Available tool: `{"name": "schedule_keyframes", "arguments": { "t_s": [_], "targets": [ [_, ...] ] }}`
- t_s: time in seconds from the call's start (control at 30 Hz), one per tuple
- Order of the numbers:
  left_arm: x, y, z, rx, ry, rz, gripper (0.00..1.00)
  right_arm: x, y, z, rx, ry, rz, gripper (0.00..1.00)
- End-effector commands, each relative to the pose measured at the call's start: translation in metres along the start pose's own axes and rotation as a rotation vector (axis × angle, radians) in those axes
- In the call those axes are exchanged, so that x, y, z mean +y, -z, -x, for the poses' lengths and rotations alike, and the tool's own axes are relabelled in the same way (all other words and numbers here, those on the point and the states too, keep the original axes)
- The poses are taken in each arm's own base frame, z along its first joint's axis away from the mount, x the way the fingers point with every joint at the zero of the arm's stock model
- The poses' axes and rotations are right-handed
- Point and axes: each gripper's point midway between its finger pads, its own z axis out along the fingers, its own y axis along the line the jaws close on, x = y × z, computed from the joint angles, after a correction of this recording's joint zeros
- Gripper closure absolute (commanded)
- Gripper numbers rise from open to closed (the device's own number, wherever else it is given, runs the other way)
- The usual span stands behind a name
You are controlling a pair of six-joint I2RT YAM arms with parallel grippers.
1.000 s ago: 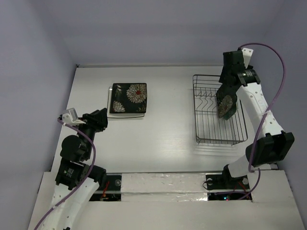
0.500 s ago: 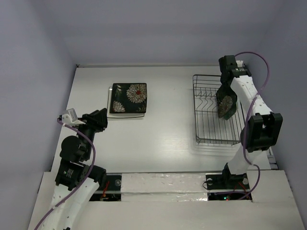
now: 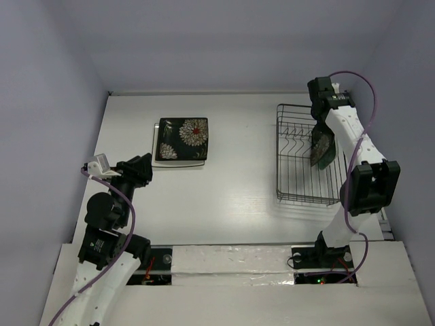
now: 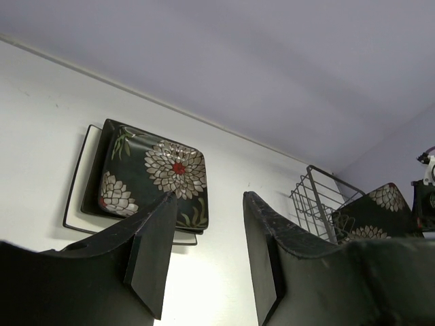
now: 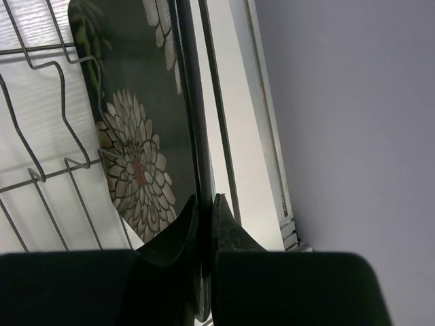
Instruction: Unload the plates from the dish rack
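Note:
A black flowered plate [image 3: 322, 149] stands on edge at the right side of the wire dish rack [image 3: 278, 153]. My right gripper [image 3: 319, 129] is above it, shut on its upper rim. The right wrist view shows both fingers pinching the rim of the plate [image 5: 136, 156] at the gripper [image 5: 204, 200], with rack wires [image 5: 41, 176] to the left. A second black flowered plate [image 3: 182, 139] lies on a white square plate [image 3: 155, 146] at the table's back left. My left gripper [image 3: 146, 166] hovers open just in front of that stack [image 4: 153, 173], nothing between its fingers [image 4: 207, 204].
The rack's other slots [image 3: 296, 146] show only bare wire prongs. The right wall runs close behind the rack and my right arm. The white table [image 3: 231, 183] lies between the plate stack and the rack. The rack [image 4: 319, 197] also shows in the left wrist view.
My right gripper came down and closed on the rim of the plate in the rack. That plate now stands more upright. The left arm has stayed still.

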Motion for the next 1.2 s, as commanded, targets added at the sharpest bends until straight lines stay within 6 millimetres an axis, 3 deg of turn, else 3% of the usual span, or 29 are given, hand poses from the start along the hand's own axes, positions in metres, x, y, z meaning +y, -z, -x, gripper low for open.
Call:
{"name": "schedule_keyframes", "arguments": {
  "t_s": [0.0, 0.33, 0.57, 0.73, 0.87, 1.03, 1.07, 1.1, 1.13, 1.17],
  "targets": [
    [-0.005, -0.003, 0.004, -0.026, 0.001, -0.025, 0.59, -0.024, 0.010, 0.017, -0.058, -0.118, -0.071, 1.00],
    [-0.004, -0.005, 0.002, -0.021, 0.001, -0.022, 0.59, -0.023, 0.060, 0.046, -0.197, -0.101, -0.041, 1.00],
    [-0.004, -0.006, 0.001, -0.016, -0.002, -0.019, 0.59, -0.040, 0.102, 0.066, -0.315, -0.137, -0.118, 1.00],
    [-0.003, -0.007, -0.001, -0.009, -0.005, -0.014, 0.59, -0.065, 0.153, 0.091, -0.432, -0.240, -0.127, 1.00],
    [-0.003, -0.007, -0.001, -0.008, -0.003, -0.014, 0.59, -0.068, 0.198, 0.108, -0.539, -0.329, -0.051, 1.00],
    [-0.003, -0.009, -0.003, -0.002, -0.003, -0.011, 0.59, -0.023, 0.248, 0.122, -0.639, -0.429, 0.247, 1.00],
    [-0.002, -0.010, -0.004, 0.002, -0.003, -0.008, 0.59, 0.000, 0.249, 0.121, -0.635, -0.413, 0.322, 1.00],
    [-0.002, -0.010, -0.004, 0.003, -0.005, -0.008, 0.59, 0.026, 0.267, 0.132, -0.669, -0.468, 0.483, 1.00],
    [-0.002, -0.010, -0.004, 0.003, -0.005, -0.008, 0.59, 0.039, 0.284, 0.131, -0.690, -0.493, 0.584, 1.00],
    [-0.001, -0.011, -0.006, 0.008, -0.007, -0.004, 0.59, 0.075, 0.295, 0.136, -0.704, -0.498, 0.730, 1.00]
  ]
}}
